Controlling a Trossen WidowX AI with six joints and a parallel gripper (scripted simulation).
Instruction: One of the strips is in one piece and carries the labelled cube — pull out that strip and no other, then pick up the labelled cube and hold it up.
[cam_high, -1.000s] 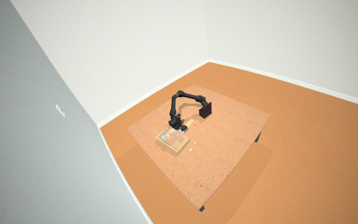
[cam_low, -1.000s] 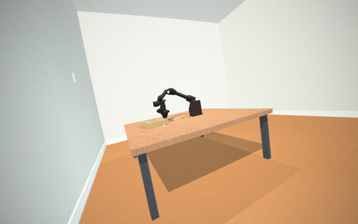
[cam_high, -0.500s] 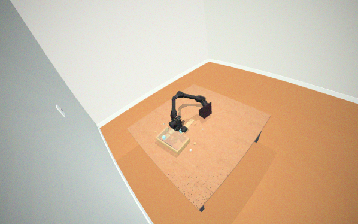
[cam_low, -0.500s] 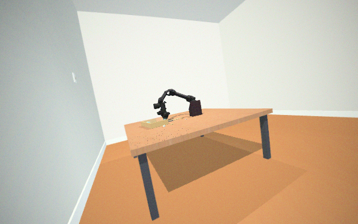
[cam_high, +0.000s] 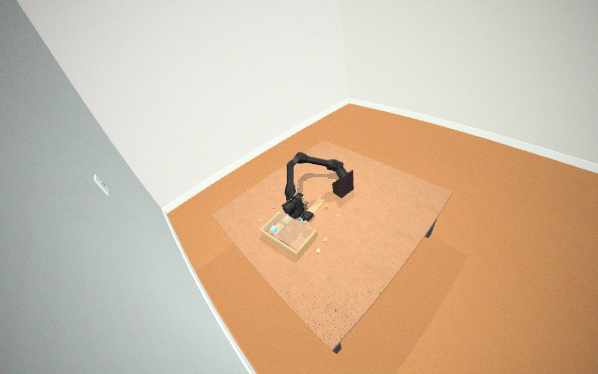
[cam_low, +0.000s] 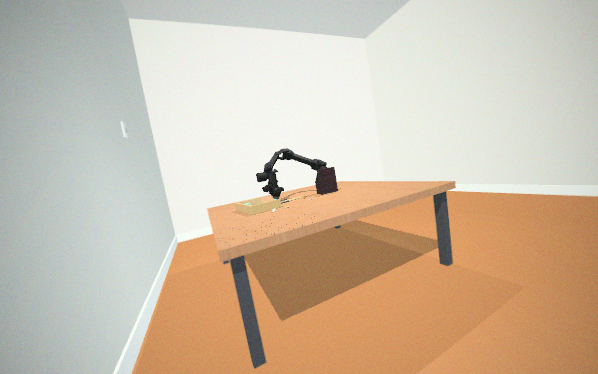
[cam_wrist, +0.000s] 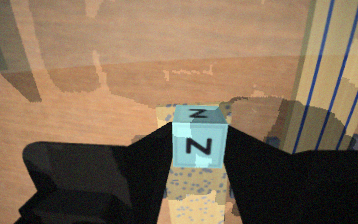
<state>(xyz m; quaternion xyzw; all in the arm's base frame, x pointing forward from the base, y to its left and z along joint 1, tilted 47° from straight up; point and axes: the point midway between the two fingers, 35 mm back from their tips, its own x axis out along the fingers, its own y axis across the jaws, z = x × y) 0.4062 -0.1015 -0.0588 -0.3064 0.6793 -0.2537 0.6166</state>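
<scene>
A light-blue cube (cam_wrist: 199, 150) with a dark letter N shows on its faces in the wrist view. My gripper (cam_wrist: 196, 128) (cam_low: 276, 198) is shut on it, one finger on each side. A pale strip with blue speckles (cam_wrist: 196, 184) lies under the cube, running down the wrist view. Whether the cube touches the strip cannot be told. A strip with blue lines (cam_wrist: 327, 70) lies at the right of the wrist view. In the top view a pale strip (cam_high: 317, 204) shows beside the gripper, toward the arm's base.
A pale wooden box (cam_high: 308, 244) (cam_low: 257, 207) stands next to the gripper, on the side away from the arm's base. Another light-blue block (cam_high: 273, 229) is at the box's left end. Small pale bits, one a white piece (cam_high: 318, 250), lie on the table (cam_high: 380, 220).
</scene>
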